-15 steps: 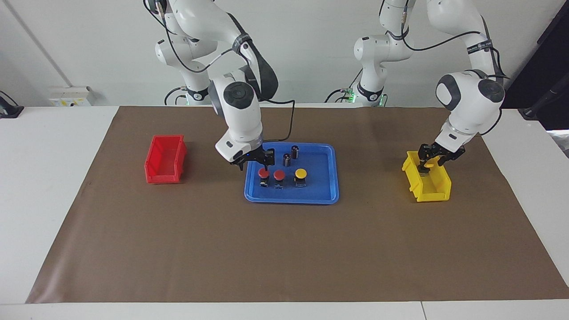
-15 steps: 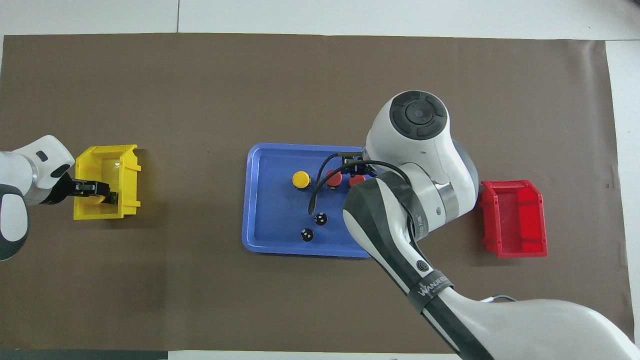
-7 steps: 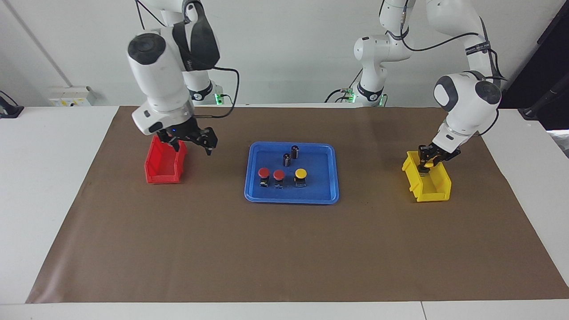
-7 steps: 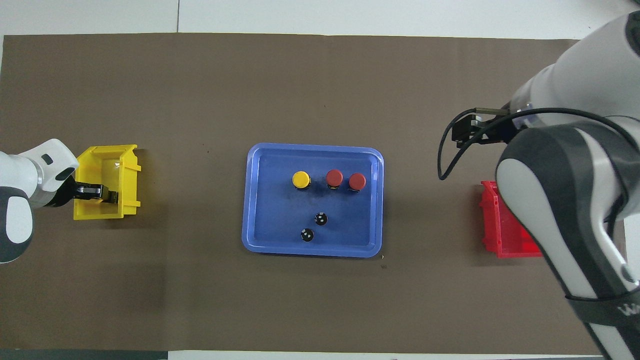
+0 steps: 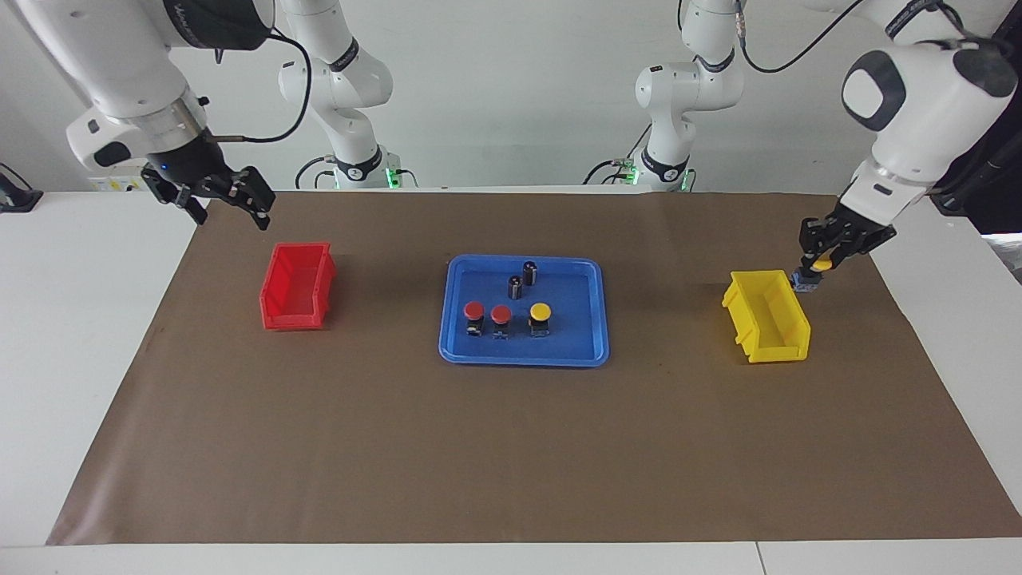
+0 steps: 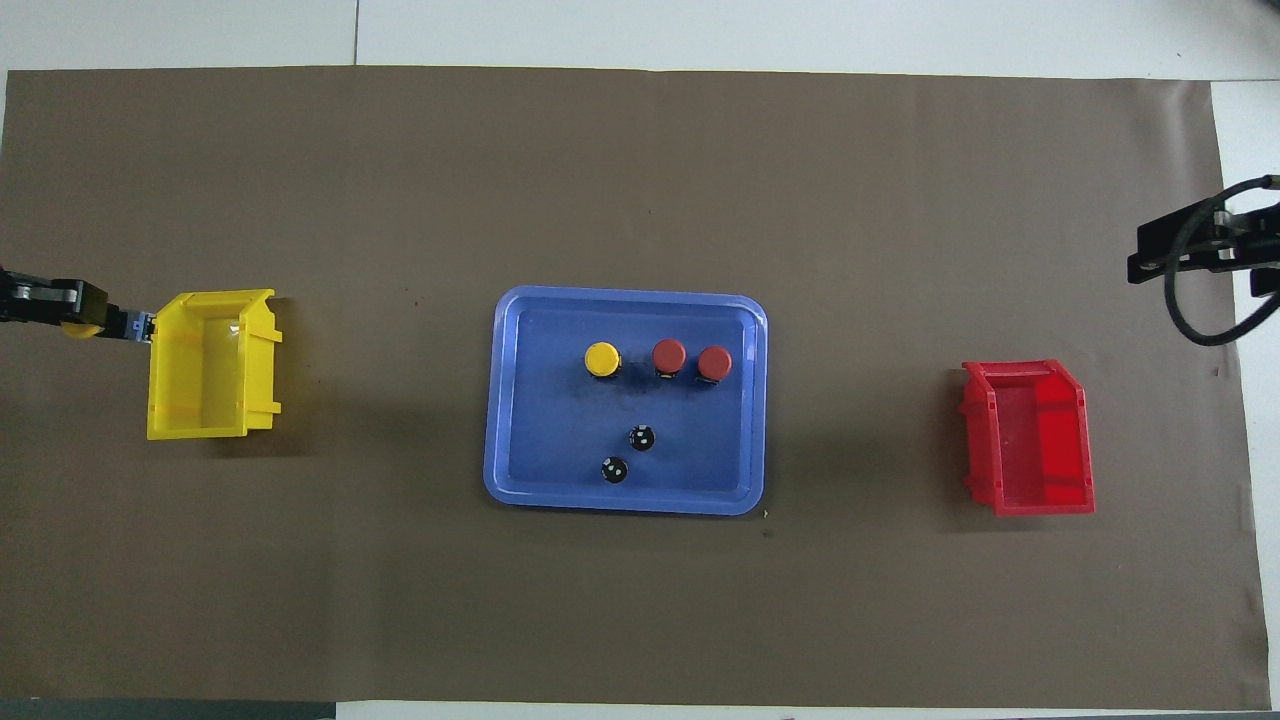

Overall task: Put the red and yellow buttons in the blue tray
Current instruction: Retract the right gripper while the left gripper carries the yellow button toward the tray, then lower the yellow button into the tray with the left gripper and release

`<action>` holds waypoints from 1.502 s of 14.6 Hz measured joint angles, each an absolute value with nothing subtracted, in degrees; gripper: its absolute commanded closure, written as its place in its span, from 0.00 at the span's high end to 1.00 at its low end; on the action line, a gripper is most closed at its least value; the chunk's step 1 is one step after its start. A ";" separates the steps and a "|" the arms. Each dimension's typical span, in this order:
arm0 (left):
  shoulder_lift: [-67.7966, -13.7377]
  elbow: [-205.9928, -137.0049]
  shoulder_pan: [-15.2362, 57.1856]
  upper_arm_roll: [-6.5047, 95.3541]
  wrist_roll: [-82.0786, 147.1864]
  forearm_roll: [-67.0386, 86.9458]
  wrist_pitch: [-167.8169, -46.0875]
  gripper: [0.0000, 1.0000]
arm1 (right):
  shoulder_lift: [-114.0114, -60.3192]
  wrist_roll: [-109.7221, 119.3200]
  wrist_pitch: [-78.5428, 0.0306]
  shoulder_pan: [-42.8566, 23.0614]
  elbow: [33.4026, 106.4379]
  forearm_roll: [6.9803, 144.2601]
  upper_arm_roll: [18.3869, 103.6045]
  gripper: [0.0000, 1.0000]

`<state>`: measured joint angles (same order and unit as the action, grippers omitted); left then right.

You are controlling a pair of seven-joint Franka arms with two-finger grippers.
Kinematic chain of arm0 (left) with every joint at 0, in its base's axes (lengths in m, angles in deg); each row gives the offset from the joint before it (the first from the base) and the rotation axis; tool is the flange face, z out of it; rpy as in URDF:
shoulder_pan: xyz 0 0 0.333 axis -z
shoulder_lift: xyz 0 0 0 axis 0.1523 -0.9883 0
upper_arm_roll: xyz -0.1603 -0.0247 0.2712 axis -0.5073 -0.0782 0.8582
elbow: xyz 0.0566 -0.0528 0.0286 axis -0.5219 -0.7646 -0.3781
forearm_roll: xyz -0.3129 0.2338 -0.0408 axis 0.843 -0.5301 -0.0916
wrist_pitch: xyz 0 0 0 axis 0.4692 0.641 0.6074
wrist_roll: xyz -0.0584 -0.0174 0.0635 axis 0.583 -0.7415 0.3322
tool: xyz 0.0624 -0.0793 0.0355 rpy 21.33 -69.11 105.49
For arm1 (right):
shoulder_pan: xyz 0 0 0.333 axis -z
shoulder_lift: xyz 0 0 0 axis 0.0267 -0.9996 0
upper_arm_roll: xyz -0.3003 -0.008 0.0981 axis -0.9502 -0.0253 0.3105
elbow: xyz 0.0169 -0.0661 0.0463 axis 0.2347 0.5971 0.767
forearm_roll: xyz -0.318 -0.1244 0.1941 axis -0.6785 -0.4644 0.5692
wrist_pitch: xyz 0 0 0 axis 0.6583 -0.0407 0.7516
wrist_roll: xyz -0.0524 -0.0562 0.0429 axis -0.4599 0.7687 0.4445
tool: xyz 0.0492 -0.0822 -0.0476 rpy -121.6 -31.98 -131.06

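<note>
The blue tray (image 5: pixel 523 361) lies mid-table; it also shows in the overhead view (image 6: pixel 625 505). In it stand two red buttons (image 5: pixel 474 311) (image 5: pixel 501 314) and one yellow button (image 5: pixel 540 311) in a row, also seen from overhead as red (image 6: pixel 669 354) (image 6: pixel 714 362) and yellow (image 6: pixel 602 358). My left gripper (image 5: pixel 816 262) (image 6: pixel 72 308) is shut on the second yellow button (image 5: pixel 821 264) (image 6: pixel 78 327), held in the air over the yellow bin's outer edge. My right gripper (image 5: pixel 227 209) is open and empty, raised over the mat's edge near the red bin.
Two dark capless cylinders (image 5: pixel 515 286) (image 5: pixel 529 272) stand in the tray, nearer to the robots than the buttons. The yellow bin (image 5: pixel 766 319) sits toward the left arm's end of the table. The red bin (image 5: pixel 295 286) sits toward the right arm's end.
My left gripper has risen out of the yellow bin with the yellow button. My right gripper has left the tray and swung up past the red bin toward its own end of the table.
</note>
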<state>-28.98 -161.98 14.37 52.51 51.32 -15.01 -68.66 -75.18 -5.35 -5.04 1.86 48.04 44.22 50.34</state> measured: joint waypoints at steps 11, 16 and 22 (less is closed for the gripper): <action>-43.34 -167.98 45.85 51.14 15.24 -11.05 -88.46 0.01 | -74.10 -2.67 -5.29 3.05 52.11 43.13 47.84 1.00; -46.85 -170.06 45.92 51.87 15.45 -11.05 -94.18 0.18 | -74.07 -2.66 -5.06 2.90 52.11 43.13 47.87 1.00; -47.26 -168.35 46.21 51.77 16.30 -11.05 -92.14 0.96 | -74.02 -2.66 -5.05 2.66 52.26 43.13 48.02 1.00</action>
